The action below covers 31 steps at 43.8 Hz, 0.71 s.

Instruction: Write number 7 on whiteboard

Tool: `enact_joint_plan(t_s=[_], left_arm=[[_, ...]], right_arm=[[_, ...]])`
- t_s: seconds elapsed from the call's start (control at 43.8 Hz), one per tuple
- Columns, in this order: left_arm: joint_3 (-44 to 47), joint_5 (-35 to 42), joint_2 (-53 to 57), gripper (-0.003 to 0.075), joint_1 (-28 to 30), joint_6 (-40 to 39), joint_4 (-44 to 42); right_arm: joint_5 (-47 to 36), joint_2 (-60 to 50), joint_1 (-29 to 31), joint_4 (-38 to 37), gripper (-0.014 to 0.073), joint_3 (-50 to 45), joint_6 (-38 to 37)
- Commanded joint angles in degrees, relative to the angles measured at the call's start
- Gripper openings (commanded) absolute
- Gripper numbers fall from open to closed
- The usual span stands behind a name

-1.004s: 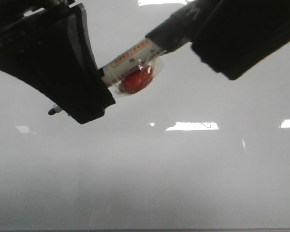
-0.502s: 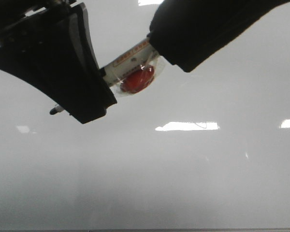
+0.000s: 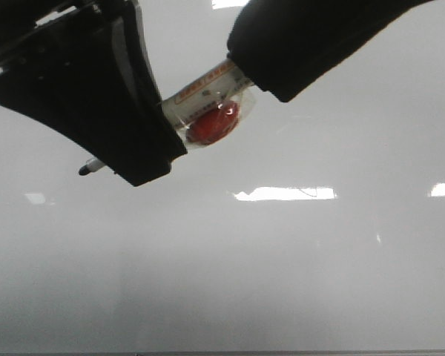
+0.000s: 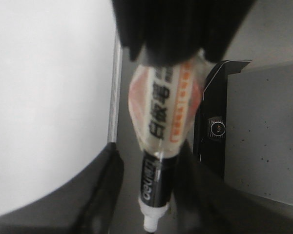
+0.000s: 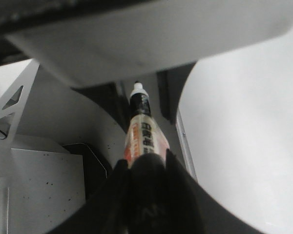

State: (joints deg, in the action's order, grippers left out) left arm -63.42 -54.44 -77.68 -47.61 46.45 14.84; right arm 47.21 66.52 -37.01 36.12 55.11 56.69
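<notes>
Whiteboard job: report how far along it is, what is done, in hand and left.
Done: the marker is picked up and uncapped, its tip bare in the front view. In hand: both arms hold it, the left gripper near the tip, the right gripper at the back end. Left: the whiteboard shows no marker line where visible, so the 7 is still to write.

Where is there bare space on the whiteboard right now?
The whiteboard is bare across its lower part and right side, below the marker. The upper area is crowded by the left gripper and right gripper.
</notes>
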Motion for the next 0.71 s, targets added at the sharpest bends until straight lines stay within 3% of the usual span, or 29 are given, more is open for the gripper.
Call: enact_joint_plan(t_s=[0.0,0.091,0.228,0.456,0.685], left_arm=[[-2.97,3.00,2.42,0.0384,-0.44,-2.35,1.69],[-3.64,2.08,4.24,0.0403,-0.44,-5.13,-0.32],[-3.64,-0.91,7.83,0.0403,1.27,-12.46,-6.07],[-1.19,-1.10,15.07,0.0402,10.43,-18.44,-6.84],[3.97,0.97,20.83,0.0399,19.59,-21.46,-6.25]], right_arm=[[-1.01,-0.96,-0.11,2.46,-0.0067,1.85,-0.38],[-1.01,-1.20,0.21,2.23,-0.0067,1.85,-0.99],[-0.89,-3.11,3.79,-1.90,-0.0067,1.85,-7.77],[1.16,-10.25,16.16,-11.19,-0.0067,1.91,-25.19],[2.81,-18.60,27.54,-11.19,-0.0067,1.14,-31.11]])
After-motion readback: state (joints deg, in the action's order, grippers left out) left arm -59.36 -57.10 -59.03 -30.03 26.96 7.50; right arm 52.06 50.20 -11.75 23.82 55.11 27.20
